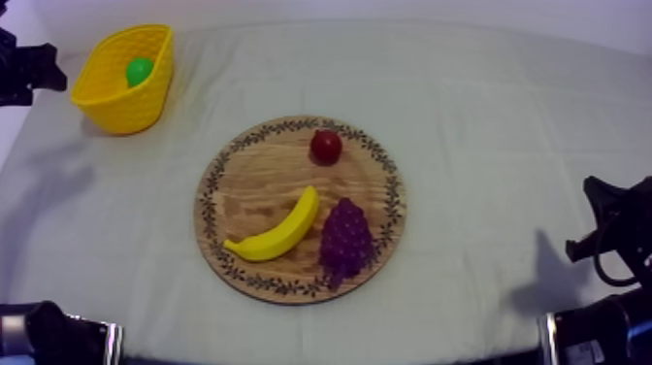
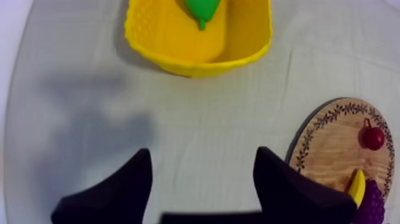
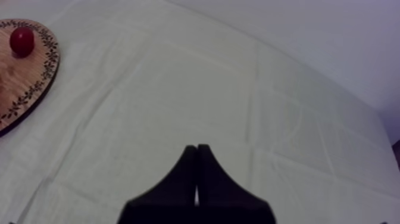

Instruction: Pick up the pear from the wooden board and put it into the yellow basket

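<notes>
The tabletop wears a pale grey-white cloth, plain and without print. The basket is bright yellow, and in the left wrist view its wall shows a fine dotted texture. The pear is a vivid green. The round board is warm brown wood with streaky grain, and its rim carries a dark ring of small leaves along a vine. The banana is yellow, the bunch of grapes is deep purple, and the small red fruit is glossy red with a dark stem. The left claw and the right claw are both black.
</notes>
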